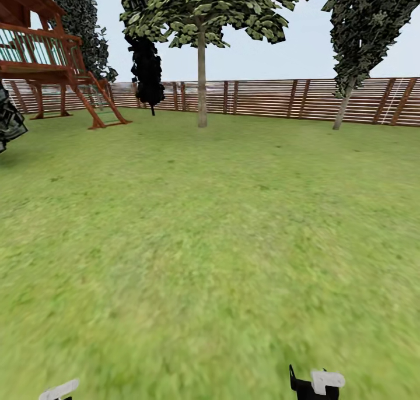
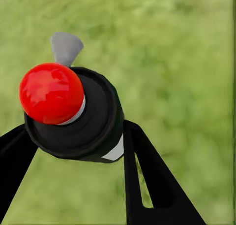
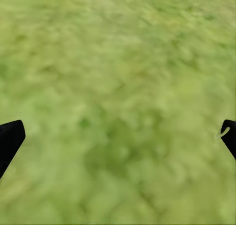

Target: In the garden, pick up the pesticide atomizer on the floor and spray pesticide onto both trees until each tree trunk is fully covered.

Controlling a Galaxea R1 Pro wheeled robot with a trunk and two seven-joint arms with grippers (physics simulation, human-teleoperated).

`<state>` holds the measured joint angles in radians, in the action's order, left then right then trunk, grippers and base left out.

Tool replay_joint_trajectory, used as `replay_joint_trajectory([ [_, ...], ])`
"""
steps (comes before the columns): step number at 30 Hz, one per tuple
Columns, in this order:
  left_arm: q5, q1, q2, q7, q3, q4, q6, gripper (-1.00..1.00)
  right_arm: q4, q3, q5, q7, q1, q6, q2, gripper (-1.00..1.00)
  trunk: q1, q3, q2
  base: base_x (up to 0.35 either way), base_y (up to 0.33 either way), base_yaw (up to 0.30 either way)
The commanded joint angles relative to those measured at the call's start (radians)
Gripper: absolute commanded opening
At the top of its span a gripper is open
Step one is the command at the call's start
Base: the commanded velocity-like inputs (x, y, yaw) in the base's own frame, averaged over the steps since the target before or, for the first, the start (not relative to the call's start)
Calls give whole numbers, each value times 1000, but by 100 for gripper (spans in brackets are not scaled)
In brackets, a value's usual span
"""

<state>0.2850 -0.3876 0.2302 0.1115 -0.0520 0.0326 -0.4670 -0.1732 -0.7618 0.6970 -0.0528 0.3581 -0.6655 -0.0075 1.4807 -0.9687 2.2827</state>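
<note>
Left wrist view puts the pesticide atomizer right in front of us: dark body, grey trigger and red nozzle tip, with the left end effector clamped on it, one black finger on each side of the bottle. Beneath it lies nothing but the grass floor. In the right wrist view the right end effector carries nothing, its two fingertips set wide apart over the same grass.

So we judge the pickup done and the step in hand to be the approach to a tree. Beyond the atomizer, in the head view, open lawn stretches ahead, and well beyond that stands a straight grey-brown tree trunk under a leafy crown, just in front of the slatted fence. A second, leaning trunk stands to the right of the first (whether it is the other tree of the task, we cannot say). Left of the first trunk stands a wooden play tower.

Next, we think, the base must cross the lawn until the trunk is near, and then the nozzle must be raised towards the bark.
</note>
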Motion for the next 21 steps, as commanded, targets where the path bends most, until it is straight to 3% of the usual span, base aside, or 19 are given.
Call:
replay_joint_trajectory([
  [1, -2, -1, 0, 0, -5, 0, -3, -100, 1, -5, 11, -6, 1, -3, 0, 100, 0, -1, 0, 340, 0, 0],
  [21, -3, -1, 0, 0, -5, 0, -4, -100, 1, -5, 11, -6, 1, -3, 0, 100, 0, -1, 0, 340, 0, 0],
])
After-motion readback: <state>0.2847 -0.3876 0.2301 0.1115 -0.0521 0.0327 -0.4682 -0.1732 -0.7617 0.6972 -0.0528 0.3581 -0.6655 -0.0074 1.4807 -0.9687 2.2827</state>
